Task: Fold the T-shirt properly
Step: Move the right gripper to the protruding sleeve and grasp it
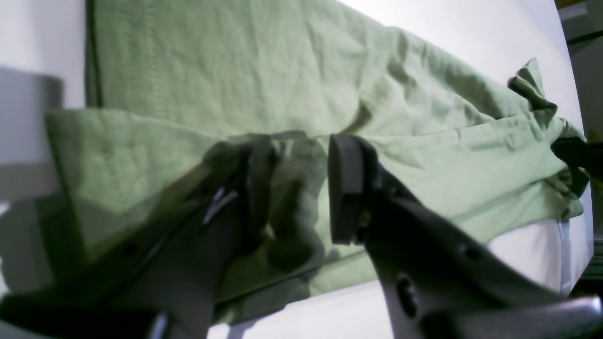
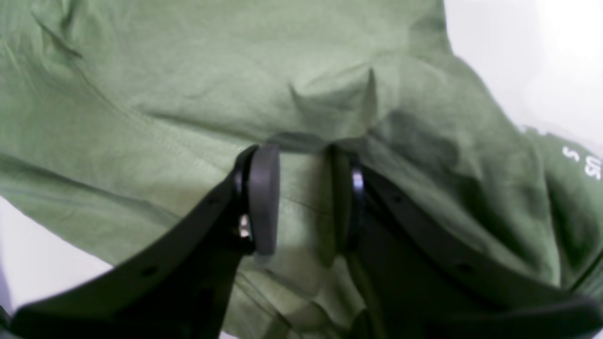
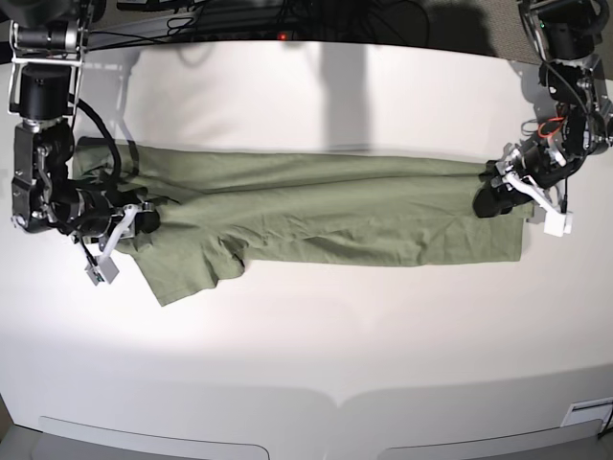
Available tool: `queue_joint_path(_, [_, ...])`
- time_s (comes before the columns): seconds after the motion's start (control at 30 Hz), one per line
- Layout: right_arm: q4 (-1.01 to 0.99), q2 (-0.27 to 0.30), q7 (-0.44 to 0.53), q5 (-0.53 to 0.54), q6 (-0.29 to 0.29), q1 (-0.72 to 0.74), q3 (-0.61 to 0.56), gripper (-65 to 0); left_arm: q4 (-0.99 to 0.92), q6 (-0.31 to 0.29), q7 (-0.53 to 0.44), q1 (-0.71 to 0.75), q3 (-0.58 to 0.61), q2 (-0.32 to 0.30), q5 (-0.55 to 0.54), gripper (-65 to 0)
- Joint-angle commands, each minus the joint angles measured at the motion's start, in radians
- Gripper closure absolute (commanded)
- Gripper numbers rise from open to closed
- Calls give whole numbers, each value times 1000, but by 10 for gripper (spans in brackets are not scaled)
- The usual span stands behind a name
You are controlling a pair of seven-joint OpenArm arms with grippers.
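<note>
a: where is the shirt on your feed?

b: in the base view i see the wrinkled sage-green cotton t-shirt point(image 3: 316, 211) lying as a long band across the middle of the white table point(image 3: 316, 335), running from 9 o'clock to 3 o'clock, with one sleeve point(image 3: 182, 264) sticking out toward 7 o'clock.

a: and the left gripper?

b: the black left gripper point(image 3: 498, 199) sits at the band's 3 o'clock end. on its wrist camera both fingers are in full view over the cloth, with fabric between them and a gap showing; i can't tell if it is pinching.

a: the right one?

b: the black right gripper point(image 3: 144, 220) is at the 9 o'clock end. its pads point(image 2: 264, 197) stand apart, with a ridge of green cloth between them.
</note>
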Motion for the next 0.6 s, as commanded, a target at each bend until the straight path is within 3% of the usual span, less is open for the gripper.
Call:
queue_joint_path(0.0, [11, 21, 5, 2, -6, 21, 7, -197, -21, 82, 107, 16, 3, -12, 103, -222])
queue_joint_path(0.1, [12, 31, 5, 17, -6, 27, 7, -197, -5, 82, 106, 16, 3, -15, 1, -222])
queue_joint_path(0.2, [12, 53, 3, 128, -6, 44, 7, -197, 25, 80, 105, 16, 3, -15, -58, -222])
queue_joint_path(0.3, [12, 72, 4, 235, -6, 86, 7, -198, 61, 80, 105, 14, 3, -14, -72, -222])
queue_joint_path(0.4, [12, 77, 5, 257, -6, 142, 7, -201, 87, 80, 105, 8, 3, -14, -71, -222])
queue_joint_path(0.5, [12, 74, 51, 256, -6, 191, 7, -328, 94, 80, 102, 3, 3, -14, -71, -222])
queue_joint_path(0.57, [12, 71, 158, 252, -6, 209, 7, -413, 94, 80, 98, 3, 3, -14, -72, -222])
